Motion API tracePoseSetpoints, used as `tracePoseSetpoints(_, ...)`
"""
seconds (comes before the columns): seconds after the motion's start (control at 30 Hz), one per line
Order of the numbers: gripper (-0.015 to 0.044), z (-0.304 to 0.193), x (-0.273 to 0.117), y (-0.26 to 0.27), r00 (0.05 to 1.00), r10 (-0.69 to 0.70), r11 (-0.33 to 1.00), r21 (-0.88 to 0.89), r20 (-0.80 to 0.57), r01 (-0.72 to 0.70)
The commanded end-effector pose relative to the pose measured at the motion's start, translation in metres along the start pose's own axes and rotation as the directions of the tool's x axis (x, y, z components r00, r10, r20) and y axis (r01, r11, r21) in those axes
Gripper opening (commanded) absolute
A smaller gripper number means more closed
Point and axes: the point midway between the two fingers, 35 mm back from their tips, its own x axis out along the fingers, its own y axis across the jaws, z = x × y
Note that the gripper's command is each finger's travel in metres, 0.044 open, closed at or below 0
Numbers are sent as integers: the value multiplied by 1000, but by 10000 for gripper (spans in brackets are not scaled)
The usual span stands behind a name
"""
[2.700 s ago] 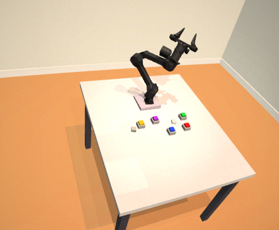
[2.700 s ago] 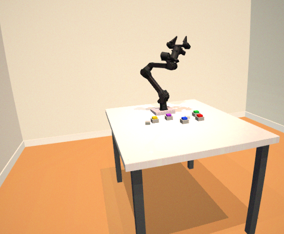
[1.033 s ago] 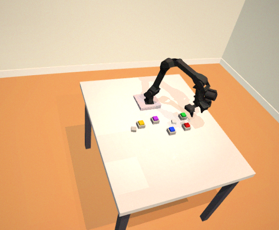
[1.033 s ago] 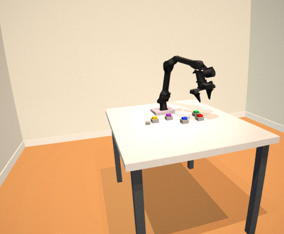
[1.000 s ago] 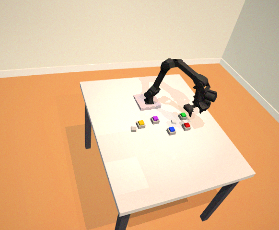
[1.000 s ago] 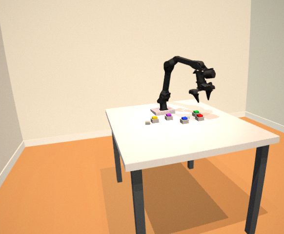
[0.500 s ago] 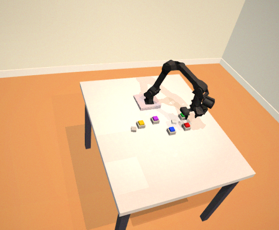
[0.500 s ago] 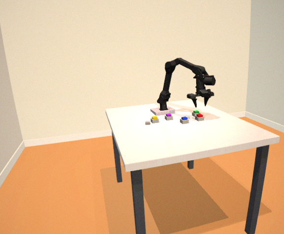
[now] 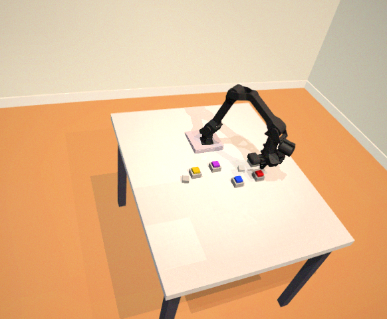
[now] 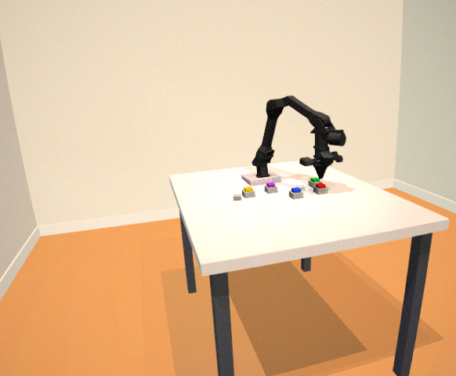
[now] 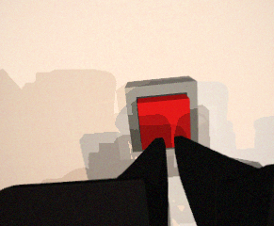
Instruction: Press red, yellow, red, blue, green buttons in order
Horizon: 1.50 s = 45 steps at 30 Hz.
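My gripper (image 9: 262, 167) (image 10: 320, 177) (image 11: 169, 145) is shut with nothing between its fingertips and points down. It hangs a little above the red button (image 9: 259, 173) (image 10: 320, 186) (image 11: 162, 110), whose cap stands raised in its grey housing. The blue button (image 9: 238, 179) (image 10: 295, 189) stands to the left of the red one. The yellow button (image 9: 195, 170) (image 10: 247, 189) is farther left. The green button (image 10: 314, 178) is just behind the red one in the exterior view; the gripper hides its cap in the top view.
A purple button (image 9: 215, 163) (image 10: 270, 184) stands between yellow and blue. One small pale block (image 9: 185, 179) (image 10: 237, 197) lies left of the yellow button. Another pale block (image 9: 241, 168) lies behind the blue button. The arm's base plate (image 9: 197, 148) (image 10: 249, 181) is at the back.
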Motion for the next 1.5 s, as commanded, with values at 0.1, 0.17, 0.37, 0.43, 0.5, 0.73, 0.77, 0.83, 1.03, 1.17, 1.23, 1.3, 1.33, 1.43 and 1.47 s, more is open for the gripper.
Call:
tracePoseSetpoints(0.1, 20, 1, 3, 0, 1000, -2, 1000, 7, 4, 2)
tracePoseSetpoints(0.17, 20, 1, 6, 0, 1000, -2, 1000, 7, 4, 2)
tracePoseSetpoints(0.37, 20, 1, 16, 0, 1000, -2, 1000, 7, 4, 2)
tracePoseSetpoints(0.43, 20, 1, 19, 0, 1000, -2, 1000, 7, 4, 2)
tracePoseSetpoints(0.5, 20, 1, 22, 0, 1000, -2, 1000, 7, 4, 2)
tracePoseSetpoints(0.73, 20, 1, 32, -1, 1000, -2, 1000, 7, 4, 2)
tracePoseSetpoints(0.77, 20, 1, 33, -1, 1000, -2, 1000, 7, 4, 2)
tracePoseSetpoints(0.83, 20, 1, 33, -1, 1000, -2, 1000, 7, 4, 2)
tracePoseSetpoints(1.03, 20, 1, 33, -1, 1000, -2, 1000, 7, 4, 2)
tracePoseSetpoints(1.17, 20, 1, 33, -1, 1000, -2, 1000, 7, 4, 2)
tracePoseSetpoints(1.23, 20, 1, 33, -1, 1000, -2, 1000, 7, 4, 2)
tracePoseSetpoints(1.3, 20, 1, 33, -1, 1000, -2, 1000, 7, 4, 2)
tracePoseSetpoints(1.33, 20, 1, 33, -1, 1000, -2, 1000, 7, 4, 2)
tracePoseSetpoints(1.43, 20, 1, 33, -1, 1000, -2, 1000, 7, 4, 2)
tracePoseSetpoints(1.47, 20, 1, 33, -1, 1000, -2, 1000, 7, 4, 2)
